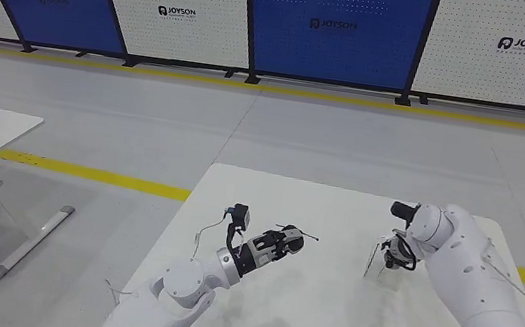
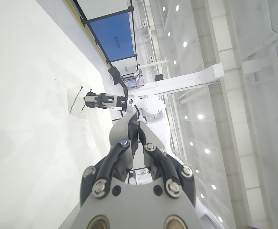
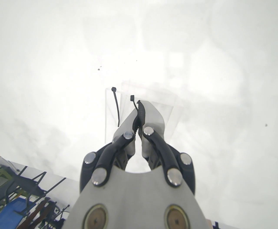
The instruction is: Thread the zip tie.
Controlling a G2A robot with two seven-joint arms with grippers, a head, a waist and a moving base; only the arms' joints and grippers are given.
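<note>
**Both Grippers Clenched on Zip Ties; One Tie Left in the Stand**

1. Left side. The left gripper (image 2: 136, 124) is held above the white table (image 1: 322, 313), towards its near-left part, and points across it at the other arm. Its jaws are clenched on the left zip tie (image 2: 137, 134), a thin black strap pinched edge-on between the two pads. In the top view, a short length of the strap sticks out past the fingertips.

2. Centre right. A clear stand (image 3: 167, 102) sits on the table, well apart from the left gripper. The spare zip tie (image 3: 116, 108) leans against the stand with its head at the stand's upper edge. Neither gripper touches it.

3. Right side. The right gripper (image 3: 139, 105) is at the stand, with its fingertips against the clear panel. Its jaws are pressed together on the right zip tie (image 3: 133, 100), gripping the strap just below the square head. The head stands free above the fingertips, just beside the spare zip tie
</note>
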